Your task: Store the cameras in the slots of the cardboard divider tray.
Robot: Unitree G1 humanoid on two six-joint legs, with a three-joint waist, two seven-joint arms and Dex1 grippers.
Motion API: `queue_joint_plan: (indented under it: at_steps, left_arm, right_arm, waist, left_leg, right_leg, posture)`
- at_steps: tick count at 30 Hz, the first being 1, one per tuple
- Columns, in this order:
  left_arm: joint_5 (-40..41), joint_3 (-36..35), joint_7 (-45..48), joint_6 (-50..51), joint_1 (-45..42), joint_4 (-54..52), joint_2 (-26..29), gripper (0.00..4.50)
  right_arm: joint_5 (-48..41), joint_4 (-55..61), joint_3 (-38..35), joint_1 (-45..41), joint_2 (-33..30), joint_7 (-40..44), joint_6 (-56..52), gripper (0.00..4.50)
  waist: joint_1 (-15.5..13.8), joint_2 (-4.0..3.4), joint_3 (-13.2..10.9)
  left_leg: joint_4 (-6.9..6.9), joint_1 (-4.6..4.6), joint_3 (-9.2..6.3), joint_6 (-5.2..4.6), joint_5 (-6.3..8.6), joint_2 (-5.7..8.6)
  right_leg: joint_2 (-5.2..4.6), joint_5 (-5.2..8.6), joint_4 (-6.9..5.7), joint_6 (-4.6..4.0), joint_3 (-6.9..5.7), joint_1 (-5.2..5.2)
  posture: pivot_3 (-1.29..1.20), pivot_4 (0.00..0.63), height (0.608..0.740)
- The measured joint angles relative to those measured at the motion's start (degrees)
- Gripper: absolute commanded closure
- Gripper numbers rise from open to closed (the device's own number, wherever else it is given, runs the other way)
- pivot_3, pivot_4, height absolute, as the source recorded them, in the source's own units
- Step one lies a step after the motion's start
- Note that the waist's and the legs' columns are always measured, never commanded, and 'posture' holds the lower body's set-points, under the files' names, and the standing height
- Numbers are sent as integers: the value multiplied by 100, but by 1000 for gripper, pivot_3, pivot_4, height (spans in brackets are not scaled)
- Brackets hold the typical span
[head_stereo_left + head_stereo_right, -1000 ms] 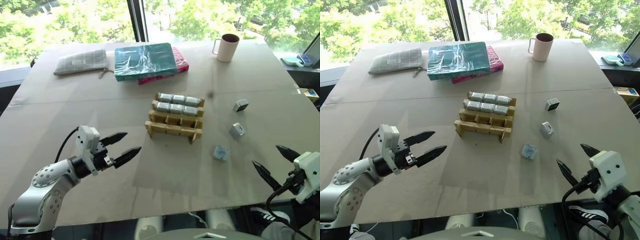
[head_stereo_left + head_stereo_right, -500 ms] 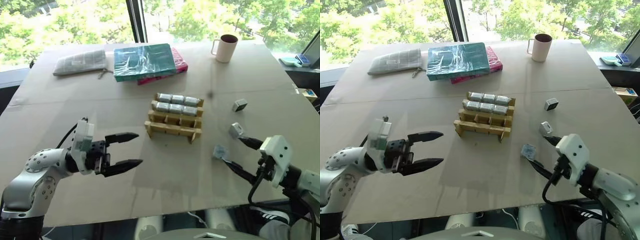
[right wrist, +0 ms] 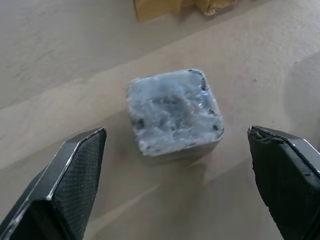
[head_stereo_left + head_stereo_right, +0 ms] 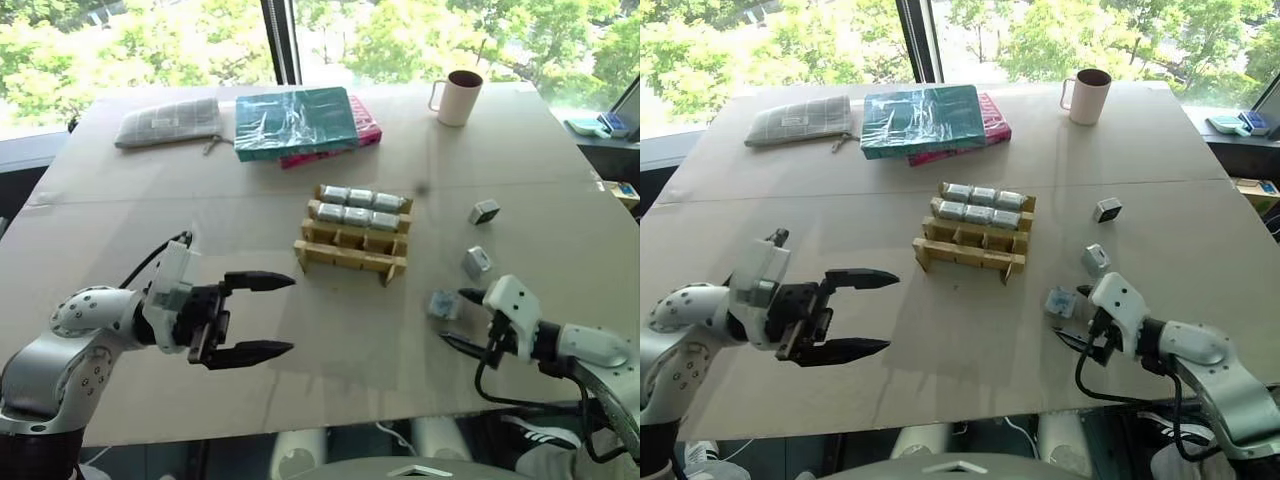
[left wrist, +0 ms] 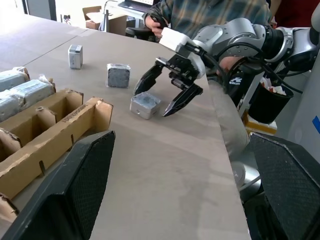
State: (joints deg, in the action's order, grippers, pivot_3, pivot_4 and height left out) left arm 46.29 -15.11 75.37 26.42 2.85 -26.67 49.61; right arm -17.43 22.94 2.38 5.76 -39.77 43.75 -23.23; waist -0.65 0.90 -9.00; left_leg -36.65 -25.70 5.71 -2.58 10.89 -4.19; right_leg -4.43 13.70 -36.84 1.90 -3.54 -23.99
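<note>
The right hand (image 4: 1072, 322) is spread wide and holds nothing; its fingers straddle the nearest camera (image 3: 172, 112), which lies on the tabletop (image 4: 150, 230) not yet gripped. The left hand (image 4: 262, 316) hangs wide open and empty over bare tabletop, well apart from the tray. Two more loose cameras (image 4: 476, 263) (image 4: 484, 211) lie further out on the right. The cardboard tray (image 4: 352, 247) sits mid-tabletop: its two far rows hold six cameras, its one near row stands empty. So roughly two thirds looks done, with three cameras left.
</note>
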Motion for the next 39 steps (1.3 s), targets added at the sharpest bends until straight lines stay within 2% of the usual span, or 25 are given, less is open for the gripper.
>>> queue_joint_plan:
  at_steps: [2, 5, 6, 11, 13, 16, 18, 20, 26, 32, 35, 39]
  left_arm:
    - [39, -20, -157, 99, 36, -187, 12, 0]
    - [249, -146, -393, 317, 206, -538, 77, 0]
    - [340, -218, -475, 380, 215, -647, 94, 0]
    - [870, 62, -1711, 1306, -708, -762, 70, 0]
    - [1406, 264, -2394, 2006, -1156, -724, 121, 0]
    - [2927, 697, -3446, 3283, -2241, -229, 333, 0]
    - [3487, 993, -3988, 3727, -2727, 29, 166, 0]
    - [4047, 1471, -4707, 4017, -3039, 541, -388, 0]
    - [4055, 1763, -5397, 4190, -3322, 1268, -1080, 0]
    - [3854, 1760, -5473, 4255, -3584, 1826, -1380, 0]
    - [3788, 1745, -5469, 4316, -3709, 2069, -1587, 849]
    - [3564, 1746, -5356, 4360, -3796, 2119, -1816, 2823]
  right_arm:
    - [101, -216, 63, -93, 105, -28, 167, 809]
    - [129, -294, 97, -144, 193, -28, 267, 2240]
    - [148, -293, 101, -148, 193, -27, 306, 2558]
    - [294, 21, 74, -35, 143, -78, 395, 2512]
    - [301, 470, 4, -61, 84, -124, 386, 2512]
    - [488, 1225, 19, -482, -21, -234, 281, 2512]
    - [770, 1615, 191, -933, -80, -320, 275, 2512]
    - [1265, 1668, 595, -1525, -118, -405, 278, 2512]
    - [1818, 1595, 1042, -2103, -28, -427, 286, 2512]
    - [2103, 1597, 1249, -2249, 70, -421, 305, 2512]
    - [2176, 1597, 1340, -2323, 183, -417, 305, 2512]
    - [2221, 1588, 1367, -2404, 273, -403, 266, 2512]
  waist:
    - [-7, -1, 0]
    - [-5, 0, 0]
    - [-10, 0, 0]
    - [-43, -6, -2]
    - [-20, -5, -4]
    - [-5, -3, -10]
    - [-6, -4, -9]
    - [-15, 1, -12]
    - [-16, 16, -20]
    - [-12, 16, -20]
    - [-12, 16, -20]
    - [-16, 16, -20]
  left_leg:
    - [0, 0, 0, 0, 0, 0]
    - [-1, 0, 0, -1, 0, -1]
    - [-2, 1, -2, 0, 0, -1]
    - [-32, 4, -21, 0, 0, -1]
    - [-40, 1, -23, -1, 0, -2]
    - [-53, 5, -29, -1, -1, -7]
    - [-55, 14, -27, -1, 0, -4]
    - [-61, 12, -25, -1, -1, -2]
    - [-71, 4, -20, 0, -2, 2]
    - [-71, 5, -18, 1, -2, 1]
    - [-74, 5, -18, 1, -3, 1]
    - [-74, 4, -16, 2, -3, 2]
  right_leg:
    - [0, -1, -1, -1, 1, 4]
    - [1, -1, -1, -1, 2, 8]
    - [1, -1, -1, 0, 0, 10]
    - [4, 2, -12, 6, -12, 24]
    - [6, 1, -23, 8, -8, 27]
    - [19, 2, -41, 8, -3, 26]
    - [21, 3, -55, 8, 2, 28]
    - [21, 3, -65, 7, 6, 25]
    - [22, -2, -76, 1, 12, 20]
    - [24, -2, -80, 0, 12, 20]
    - [24, -3, -81, -1, 13, 20]
    - [24, -11, -81, -13, 13, 21]
  posture:
    - [0, 150, 740]
    - [0, 150, 740]
    - [0, 150, 740]
    - [0, 150, 740]
    - [0, 150, 740]
    - [0, 150, 740]
    - [0, 150, 740]
    - [0, 150, 740]
    - [0, 150, 740]
    - [0, 150, 740]
    - [0, 150, 740]
    - [0, 150, 740]
